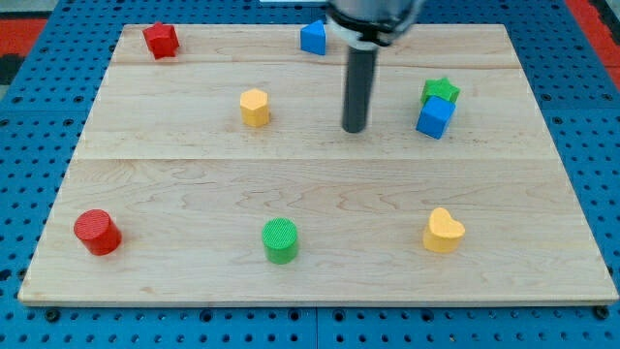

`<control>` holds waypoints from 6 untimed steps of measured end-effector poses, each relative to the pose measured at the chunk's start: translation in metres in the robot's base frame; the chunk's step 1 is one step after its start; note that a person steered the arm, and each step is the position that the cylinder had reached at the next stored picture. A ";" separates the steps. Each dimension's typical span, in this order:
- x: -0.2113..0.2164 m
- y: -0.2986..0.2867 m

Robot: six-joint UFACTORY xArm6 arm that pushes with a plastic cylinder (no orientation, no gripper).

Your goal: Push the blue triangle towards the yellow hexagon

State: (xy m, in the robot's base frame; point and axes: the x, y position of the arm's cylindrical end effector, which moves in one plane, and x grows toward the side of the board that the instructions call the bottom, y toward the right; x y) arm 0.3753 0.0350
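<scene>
- Locate the blue triangle at the tabletop's top edge; the yellow hexagon sits below-left.
- My tip rests apart; no gripper exists.
- Approach from the triangle's upper right.

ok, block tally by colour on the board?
Red: 2, red star-like block, red cylinder
Blue: 2, blue triangle, blue cube
Yellow: 2, yellow hexagon, yellow heart
Green: 2, green star, green cylinder
Total: 8
</scene>
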 end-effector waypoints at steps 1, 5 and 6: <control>-0.068 -0.001; -0.167 -0.037; -0.144 -0.066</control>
